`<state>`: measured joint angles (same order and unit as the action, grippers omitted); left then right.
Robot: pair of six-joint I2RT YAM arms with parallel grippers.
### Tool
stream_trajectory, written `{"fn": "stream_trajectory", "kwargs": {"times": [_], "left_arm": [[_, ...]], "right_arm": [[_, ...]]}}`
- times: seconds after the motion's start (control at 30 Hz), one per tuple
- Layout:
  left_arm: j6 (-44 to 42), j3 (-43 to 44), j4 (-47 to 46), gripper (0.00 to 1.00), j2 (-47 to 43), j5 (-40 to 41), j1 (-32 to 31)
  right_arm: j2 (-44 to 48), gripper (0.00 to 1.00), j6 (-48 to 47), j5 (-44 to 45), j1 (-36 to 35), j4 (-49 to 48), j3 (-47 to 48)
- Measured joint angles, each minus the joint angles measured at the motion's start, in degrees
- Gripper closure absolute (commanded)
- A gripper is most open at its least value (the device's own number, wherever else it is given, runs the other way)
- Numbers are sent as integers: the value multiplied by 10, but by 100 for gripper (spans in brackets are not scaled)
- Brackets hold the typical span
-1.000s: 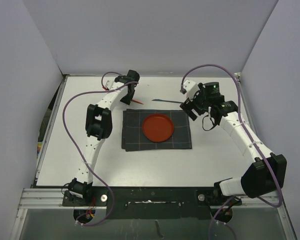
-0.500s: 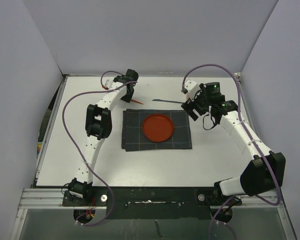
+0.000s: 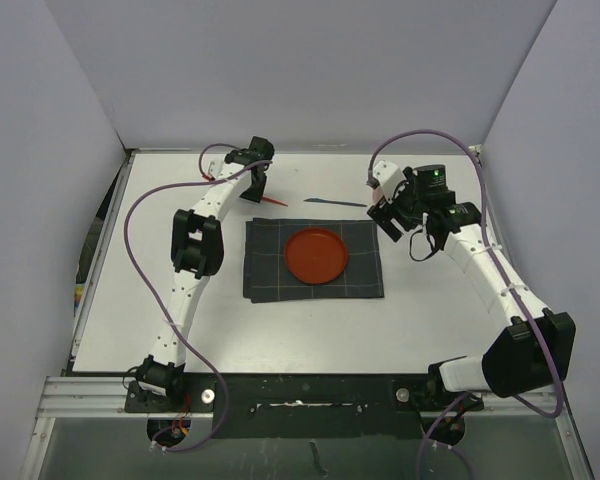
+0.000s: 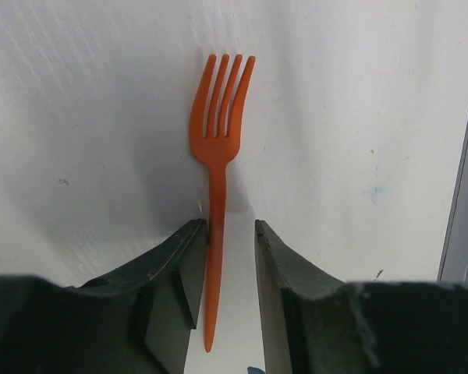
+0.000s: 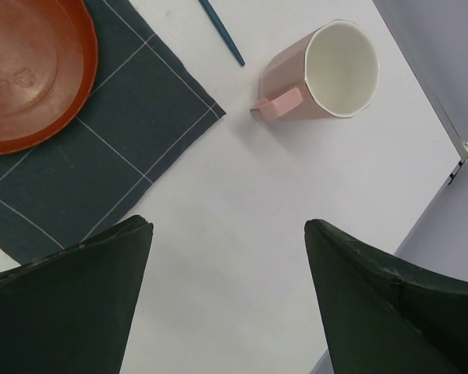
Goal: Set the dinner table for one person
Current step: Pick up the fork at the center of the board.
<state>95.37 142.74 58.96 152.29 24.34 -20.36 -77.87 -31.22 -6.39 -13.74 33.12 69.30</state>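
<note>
An orange fork (image 4: 217,140) lies flat on the white dinner table (image 3: 310,330), tines pointing away from me. Its handle runs between the fingers of my left gripper (image 4: 230,226), which straddles it, still open: the handle touches the left finger and a gap remains on the right. From above, the left gripper (image 3: 255,190) is at the back left, over the fork (image 3: 276,202). My right gripper (image 5: 228,226) hovers wide open over bare table, with a pink mug (image 5: 327,74) on its side ahead of it. An orange plate (image 3: 316,256) sits on the dark mat (image 3: 265,275).
A thin teal utensil (image 3: 330,202) lies behind the mat's far edge, its end also showing near the mug (image 5: 222,33). The mat's corner (image 5: 101,164) and the plate (image 5: 31,70) lie to the left of my right gripper. The table's back edge is close beyond the mug.
The left gripper's jaws have narrowed around the fork handle and it has shifted slightly towards the back. The right arm has moved a little to the right.
</note>
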Motion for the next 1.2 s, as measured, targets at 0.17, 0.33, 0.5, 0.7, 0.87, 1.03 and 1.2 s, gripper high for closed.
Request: {"fn": "stream_trajectory", "kwargs": {"times": [0.17, 0.33, 0.5, 0.7, 0.87, 1.03, 1.2], "left_arm": [[20, 3, 10, 73, 1, -16, 6], [45, 24, 39, 78, 11, -53, 18], [46, 45, 64, 83, 21, -91, 32], [35, 48, 78, 85, 21, -108, 43], [19, 36, 79, 100, 14, -105, 47], [9, 17, 82, 98, 2, -96, 48], [3, -19, 86, 100, -20, -85, 53]], "right_arm": [[2, 23, -2, 0, 7, 1, 0], [14, 25, -3, -1, 19, 5, 0], [35, 26, -3, -7, 26, 16, 0], [43, 26, -1, -24, 35, 22, 0], [43, 26, 2, -38, 41, 32, 0], [43, 25, 2, -43, 44, 32, 0], [43, 25, 2, -48, 44, 32, 0]]}}
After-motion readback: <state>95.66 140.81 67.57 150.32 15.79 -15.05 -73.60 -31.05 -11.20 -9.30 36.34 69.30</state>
